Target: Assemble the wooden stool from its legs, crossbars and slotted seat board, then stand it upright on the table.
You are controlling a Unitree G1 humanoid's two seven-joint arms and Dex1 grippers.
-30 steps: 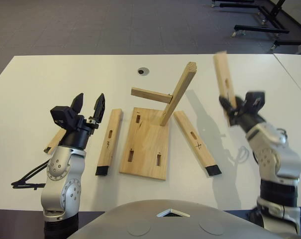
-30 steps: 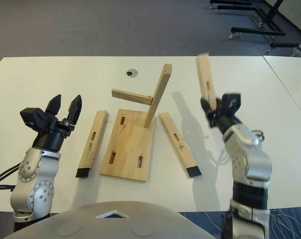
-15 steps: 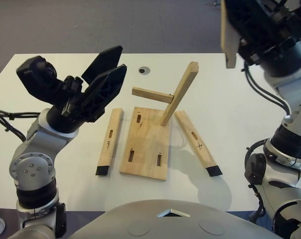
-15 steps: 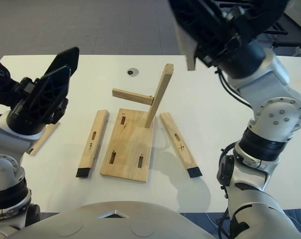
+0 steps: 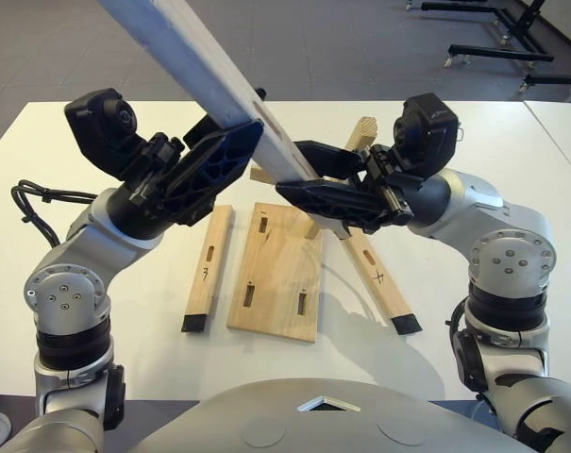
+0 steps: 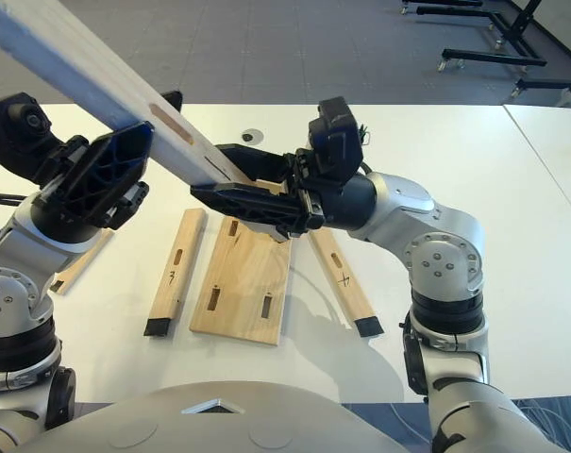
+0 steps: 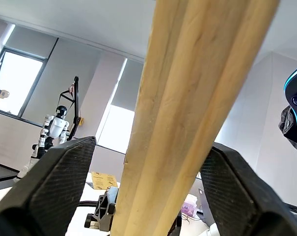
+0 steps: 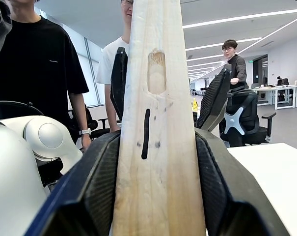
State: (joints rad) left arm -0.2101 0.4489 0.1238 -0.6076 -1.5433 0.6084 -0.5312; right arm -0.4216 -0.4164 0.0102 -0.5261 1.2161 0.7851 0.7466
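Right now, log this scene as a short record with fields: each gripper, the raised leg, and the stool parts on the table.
Raised part: long pale wooden leg, slanting up over the table
Right gripper: shut on that leg's lower end
Left gripper: open, fingers either side of the leg
Seat: slotted wooden seat board, flat on the white table
Joined: standing leg at the board's far corner, carrying a crossbar
Loose, lying: black-tipped leg left of board; black-tipped leg right of board

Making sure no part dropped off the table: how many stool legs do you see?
4. One leg is aloft in the right end effector, one stands in the board, one lies left of it, one right. Others may be hidden.
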